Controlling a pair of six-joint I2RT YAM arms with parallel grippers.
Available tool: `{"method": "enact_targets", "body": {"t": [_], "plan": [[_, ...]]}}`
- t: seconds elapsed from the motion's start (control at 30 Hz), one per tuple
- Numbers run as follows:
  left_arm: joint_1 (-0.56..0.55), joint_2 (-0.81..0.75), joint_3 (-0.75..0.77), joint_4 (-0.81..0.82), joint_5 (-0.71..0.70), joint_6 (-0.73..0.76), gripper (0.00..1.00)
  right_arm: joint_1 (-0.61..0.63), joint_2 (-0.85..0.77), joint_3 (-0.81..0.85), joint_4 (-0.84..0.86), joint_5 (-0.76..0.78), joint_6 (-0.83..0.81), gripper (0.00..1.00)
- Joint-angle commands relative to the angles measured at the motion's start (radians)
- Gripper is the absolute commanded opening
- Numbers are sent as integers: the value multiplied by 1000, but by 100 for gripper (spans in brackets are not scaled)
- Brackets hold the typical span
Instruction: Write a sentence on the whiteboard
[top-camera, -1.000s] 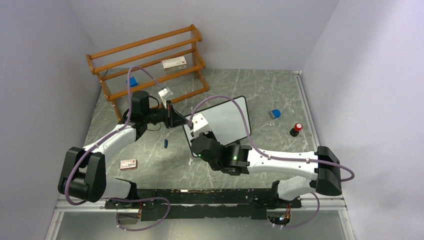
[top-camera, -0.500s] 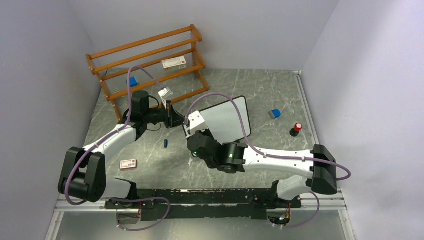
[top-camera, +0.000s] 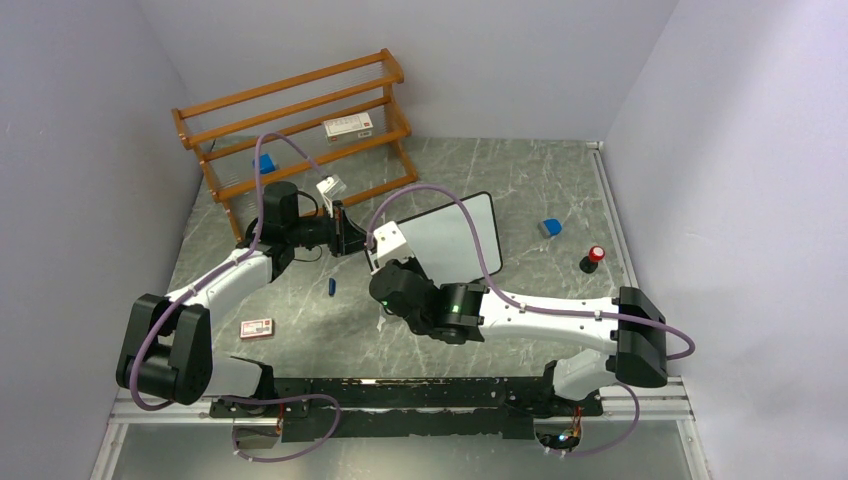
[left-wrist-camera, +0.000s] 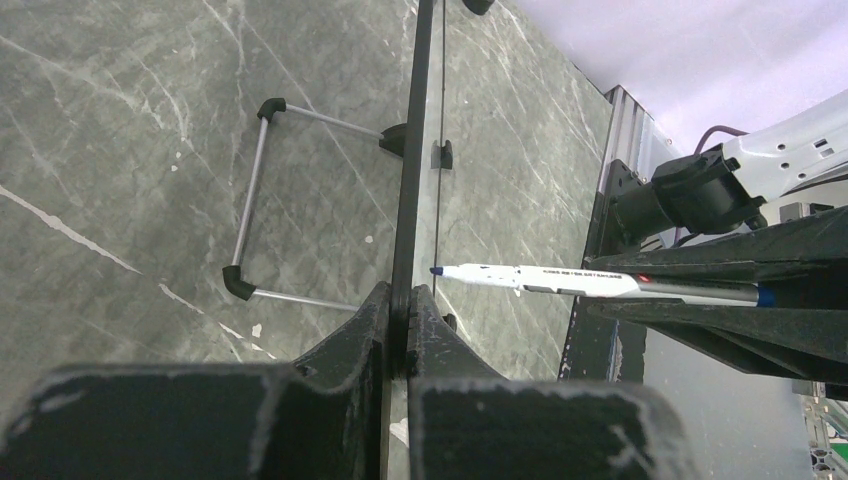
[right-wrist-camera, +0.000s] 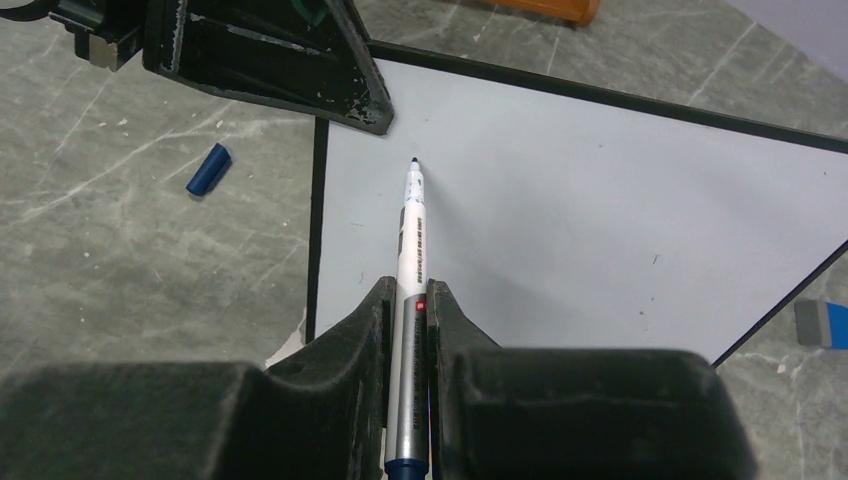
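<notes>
The whiteboard (top-camera: 445, 238) stands tilted on the table, and no sentence shows on its white face (right-wrist-camera: 600, 190). My left gripper (top-camera: 347, 232) is shut on the board's black left frame; the left wrist view shows the board edge-on (left-wrist-camera: 415, 150) between the closed jaws (left-wrist-camera: 403, 310). My right gripper (top-camera: 383, 262) is shut on a white and silver blue-tipped marker (right-wrist-camera: 412, 240). In the right wrist view (right-wrist-camera: 408, 290) the marker's bare tip sits at the board's upper left area, close to the left fingers (right-wrist-camera: 300, 60). The marker also shows in the left wrist view (left-wrist-camera: 560, 282), its tip at the board's face.
A wooden rack (top-camera: 300, 120) at the back left holds a red and white box (top-camera: 348, 126) and a blue block (top-camera: 265, 163). On the table lie a blue marker cap (top-camera: 332, 288), a small box (top-camera: 257, 328), a blue eraser (top-camera: 550, 227) and a red-topped black object (top-camera: 592, 258).
My right arm has shifted slightly left, keeping the marker at the board's left side. The left arm and the board have not moved.
</notes>
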Motion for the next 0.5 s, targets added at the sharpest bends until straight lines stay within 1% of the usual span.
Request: {"method": "enact_targets", "body": {"t": [0.0, 0.47], "plan": [[13, -5, 9, -11, -44, 61, 5, -10, 0, 27, -8, 36, 26, 0], [13, -4, 9, -4, -29, 54, 5, -25, 17, 19, 13, 38, 25, 0]]}}
